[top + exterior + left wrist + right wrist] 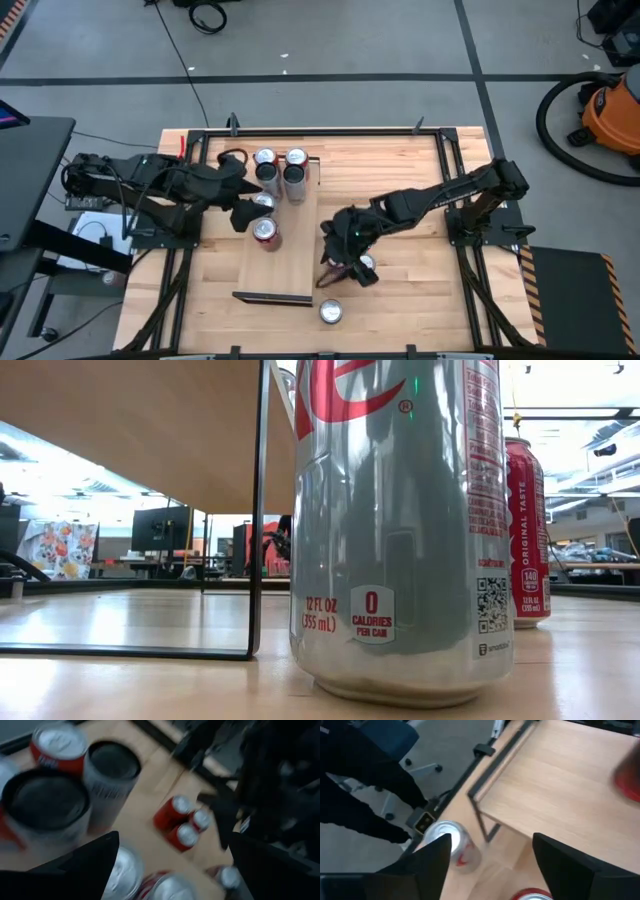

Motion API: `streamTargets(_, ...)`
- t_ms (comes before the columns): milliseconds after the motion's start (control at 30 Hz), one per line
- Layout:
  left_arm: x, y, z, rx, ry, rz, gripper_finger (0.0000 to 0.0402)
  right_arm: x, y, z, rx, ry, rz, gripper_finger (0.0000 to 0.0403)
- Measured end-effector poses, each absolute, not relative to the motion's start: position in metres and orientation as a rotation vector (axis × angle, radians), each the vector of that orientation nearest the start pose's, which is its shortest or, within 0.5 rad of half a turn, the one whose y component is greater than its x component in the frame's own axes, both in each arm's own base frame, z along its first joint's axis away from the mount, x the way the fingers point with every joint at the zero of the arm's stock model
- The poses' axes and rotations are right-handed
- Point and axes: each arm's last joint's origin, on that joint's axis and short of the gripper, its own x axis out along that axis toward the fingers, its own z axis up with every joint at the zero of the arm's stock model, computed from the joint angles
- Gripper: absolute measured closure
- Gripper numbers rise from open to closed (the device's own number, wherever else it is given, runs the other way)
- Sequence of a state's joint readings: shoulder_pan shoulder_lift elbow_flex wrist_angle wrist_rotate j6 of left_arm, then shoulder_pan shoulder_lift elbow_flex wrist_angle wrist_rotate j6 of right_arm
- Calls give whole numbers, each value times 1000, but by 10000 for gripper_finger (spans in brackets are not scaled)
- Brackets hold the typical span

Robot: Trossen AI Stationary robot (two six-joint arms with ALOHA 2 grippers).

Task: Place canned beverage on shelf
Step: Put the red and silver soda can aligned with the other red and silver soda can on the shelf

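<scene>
Cans crowd the shelf's far end: two dark-topped ones and two red ones. The left gripper hangs released over them. The right gripper, fingers spread, sits beside the shelf's near end above a red can; a silver can stands by the table's near edge.

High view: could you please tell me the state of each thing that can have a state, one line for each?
shelf: standing on the table, partly filled.
cans on the shelf: upright.
silver can: upright on the table, off the shelf.
red cans: upright on the table, beside the shelf.
left hand: open, empty, over the cans on the shelf.
right hand: open, empty, over the red cans.
</scene>
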State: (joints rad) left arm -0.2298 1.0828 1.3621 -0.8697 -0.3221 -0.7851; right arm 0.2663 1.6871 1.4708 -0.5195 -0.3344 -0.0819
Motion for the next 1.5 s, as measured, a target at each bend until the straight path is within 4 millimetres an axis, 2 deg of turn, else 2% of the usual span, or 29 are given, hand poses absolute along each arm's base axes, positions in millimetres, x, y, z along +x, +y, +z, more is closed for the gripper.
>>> streamTargets(167, 198, -36, 421, -609, 366, 260, 13, 353, 128, 305, -109, 727, 535, 66)
streamTargets(333, 199, -37, 430, -567, 286, 209, 13, 352, 147, 303, -90, 717, 457, 42)
streamTargets(567, 198, -38, 432, -614, 275, 198, 13, 346, 171, 292, 46, 750, 205, 39)
streamTargets(900, 199, -40, 433, -655, 273, 148, 13, 335, 213, 272, -13, 744, 155, 46)
streamTargets(1133, 199, -40, 432, -652, 283, 150, 13, 345, 227, 239, -6, 803, 163, 42)
streamTargets(1333, 198, -39, 431, -646, 298, 156, 13, 347, 227, 242, 0, 772, 136, 40)
streamTargets(1500, 198, -39, 431, -645, 301, 158, 13, 352, 231, 232, -5, 776, 187, 40)
